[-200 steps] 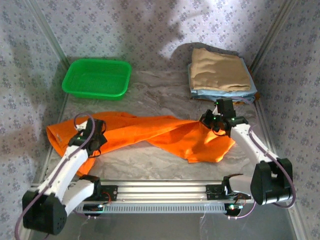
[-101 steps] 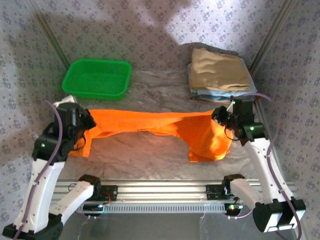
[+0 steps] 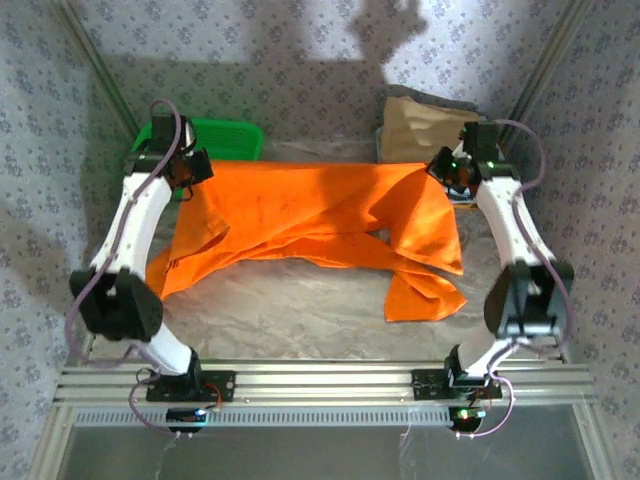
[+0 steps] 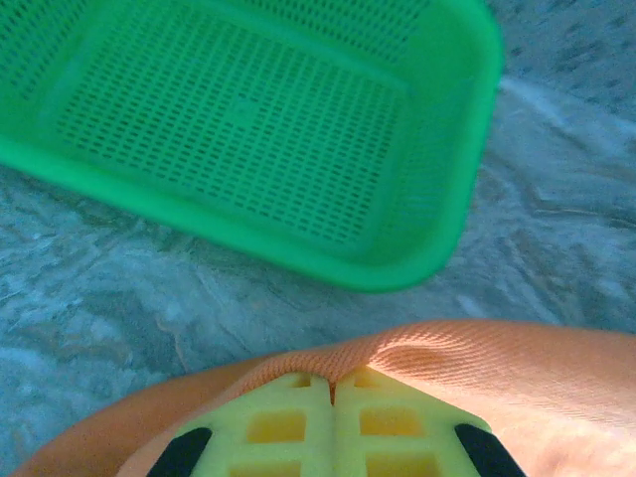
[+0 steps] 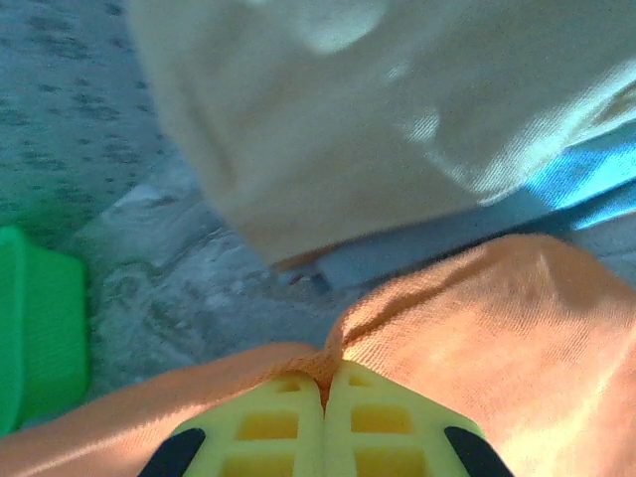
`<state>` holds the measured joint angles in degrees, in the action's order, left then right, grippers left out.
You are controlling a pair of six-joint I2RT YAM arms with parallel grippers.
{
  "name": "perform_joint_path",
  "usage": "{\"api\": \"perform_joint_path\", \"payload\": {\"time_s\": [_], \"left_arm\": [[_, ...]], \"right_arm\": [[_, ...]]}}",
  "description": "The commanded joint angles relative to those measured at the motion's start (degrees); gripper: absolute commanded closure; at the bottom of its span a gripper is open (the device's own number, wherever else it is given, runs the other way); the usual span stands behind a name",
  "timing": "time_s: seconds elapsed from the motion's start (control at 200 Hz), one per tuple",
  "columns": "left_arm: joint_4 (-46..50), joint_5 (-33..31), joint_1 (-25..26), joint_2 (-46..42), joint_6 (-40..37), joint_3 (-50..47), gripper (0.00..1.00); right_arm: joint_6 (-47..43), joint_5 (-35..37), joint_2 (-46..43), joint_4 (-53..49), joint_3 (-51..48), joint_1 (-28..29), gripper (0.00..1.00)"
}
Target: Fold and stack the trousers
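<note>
The bright orange trousers [image 3: 310, 215] hang stretched between both arms, lifted over the far half of the table, with their lower folds trailing onto the table near the front right. My left gripper [image 3: 190, 168] is shut on the trousers' left top corner, just in front of the green basket; the cloth [image 4: 477, 348] bunches over its yellow fingers [image 4: 288, 417]. My right gripper [image 3: 447, 170] is shut on the right top corner, beside the folded pile; orange fabric [image 5: 497, 318] is pinched between its yellow fingers [image 5: 383, 422].
A green basket [image 3: 228, 138] stands at the back left, partly hidden by the left arm, and its rim [image 4: 417, 268] lies just beyond the left fingers. A tan folded garment [image 3: 420, 125] on light blue ones [image 5: 566, 179] sits at the back right. Patterned walls surround the table.
Both arms have reached far forward and raised the trousers, carrying their top edge from mid-table to the back, level with the basket and the pile. The cloth now spreads wider.
</note>
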<state>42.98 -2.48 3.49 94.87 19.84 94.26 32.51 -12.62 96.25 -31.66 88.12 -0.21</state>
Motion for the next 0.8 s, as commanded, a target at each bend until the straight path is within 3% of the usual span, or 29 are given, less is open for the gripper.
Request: {"api": "perform_joint_path", "payload": {"time_s": [0.0,0.09,0.155,0.195,0.24,0.35,0.455,0.59,0.794], "left_arm": [[-5.6,1.4,-3.4,3.7,-2.6,6.6,1.00],[-3.2,1.1,-5.6,8.8,-2.7,10.7,1.00],[-1.8,1.2,-7.5,10.8,-1.7,12.5,0.70],[-1.4,3.3,-8.7,11.1,-0.7,12.9,0.56],[-0.1,4.9,-9.7,10.9,1.3,13.1,0.33],[1.0,5.7,-9.6,5.5,3.5,9.6,0.17],[3.9,5.5,-8.0,-3.7,6.2,3.0,0.15],[2.6,-0.4,-0.2,-20.0,9.8,-17.7,0.18],[-3.7,-2.3,8.6,-39.2,18.4,-47.5,0.25]], "right_arm": [[-3.0,1.7,8.4,-2.2,10.3,0.4,1.00],[-4.2,2.7,13.9,-7.1,16.8,1.5,0.80],[-4.5,4.0,13.8,-8.6,17.4,2.2,0.52],[-5.4,5.0,12.0,-8.9,16.1,3.1,0.45],[-5.8,6.6,9.0,-8.7,13.4,4.7,0.40],[-5.5,11.4,-0.2,-7.3,2.9,11.7,0.32],[-5.3,14.3,-5.6,-6.0,-6.8,21.0,0.32],[-0.7,15.2,-8.5,-3.0,-18.5,30.0,0.33],[4.5,21.7,-15.9,-5.6,-31.0,32.0,0.32]]}}
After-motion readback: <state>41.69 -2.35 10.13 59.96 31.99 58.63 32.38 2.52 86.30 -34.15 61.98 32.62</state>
